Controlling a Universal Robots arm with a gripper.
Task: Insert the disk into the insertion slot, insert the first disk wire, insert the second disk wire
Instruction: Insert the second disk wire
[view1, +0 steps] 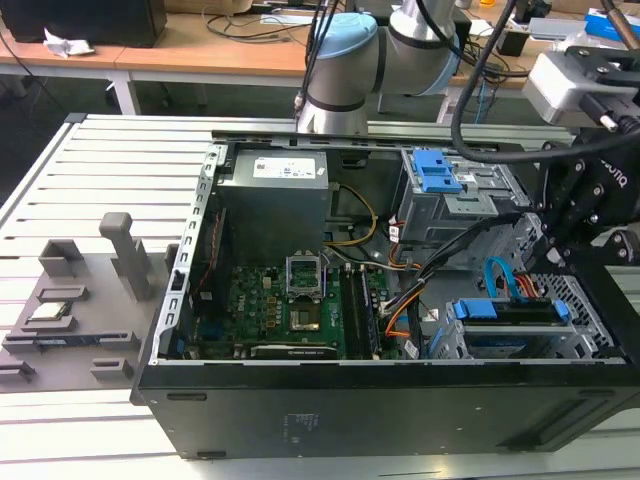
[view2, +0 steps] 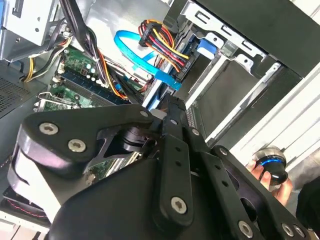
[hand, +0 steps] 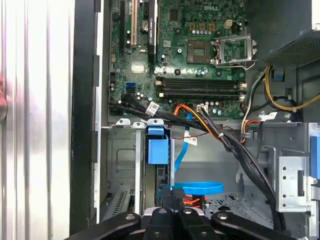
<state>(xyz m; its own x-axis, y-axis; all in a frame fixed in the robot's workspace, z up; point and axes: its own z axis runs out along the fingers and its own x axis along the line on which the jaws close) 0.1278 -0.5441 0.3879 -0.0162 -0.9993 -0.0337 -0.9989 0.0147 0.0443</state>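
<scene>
Your black two-finger gripper (view1: 556, 262) hangs over the exterior view's right end of the open black computer case (view1: 300, 410), just above the low silver perforated sheet-metal bay (view1: 590, 305). In both wrist views its fingers (hand: 172, 200) stand pressed together, and you cannot tell whether anything sits pinched between them. The silver drive in its bright blue plastic carrier frame (view1: 505, 312) already lies seated in that bay; in the first wrist view you see the frame's blue end tab (hand: 157, 147) between the bay's metal rails. A flat light-blue data cable (view2: 142, 57) loops just ahead of the fingertips, beside a bundle of red, yellow and black power wires (view2: 162, 42). Beyond lies the green motherboard (hand: 190, 55). At the second wrist view's edge, a person's hand (view2: 272, 175) grips a round knob-like object.
</scene>
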